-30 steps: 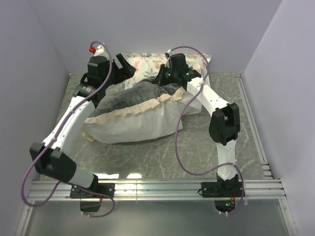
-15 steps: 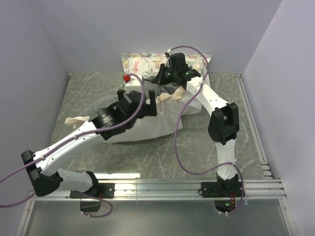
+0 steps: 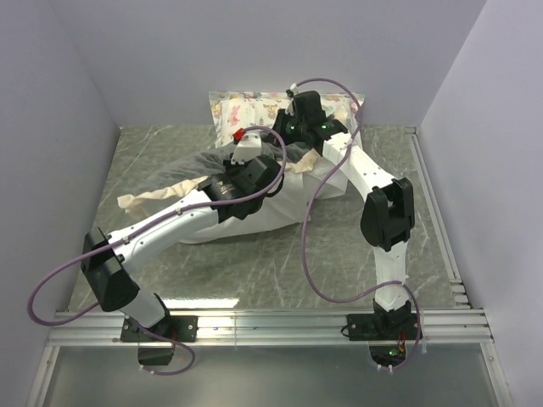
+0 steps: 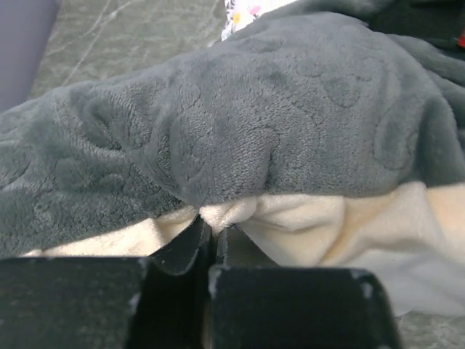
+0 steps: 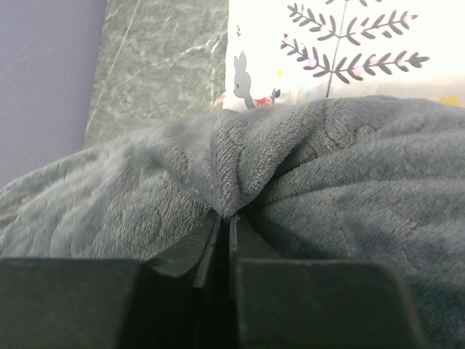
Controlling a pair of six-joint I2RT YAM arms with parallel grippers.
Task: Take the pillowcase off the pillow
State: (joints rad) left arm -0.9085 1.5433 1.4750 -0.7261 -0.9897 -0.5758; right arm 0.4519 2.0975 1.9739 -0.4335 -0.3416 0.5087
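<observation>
The pillowcase (image 3: 191,168) lies bunched over the back of the white pillow (image 3: 271,212), dark grey plush face up, and its cream frill (image 3: 136,201) trails to the left. My left gripper (image 3: 270,180) is at the middle of the heap. In the left wrist view it (image 4: 213,224) is shut on a pinch of the cream frill (image 4: 327,225), just under the grey plush (image 4: 290,123). My right gripper (image 3: 284,140) is at the back of the heap. The right wrist view shows it (image 5: 225,217) nipping a raised fold of grey plush (image 5: 240,167), jaws almost together.
A small pastel animal-print pillow (image 3: 242,106) leans on the back wall, right behind the right gripper (image 5: 327,51). Lilac walls close in the left, back and right. Purple cables loop off both arms. A metal rail (image 3: 271,322) runs along the near edge.
My left arm moved from above the back of the heap down to its middle and closed on the cream frill. The pillowcase's left edge spread out leftward. The right arm stayed put.
</observation>
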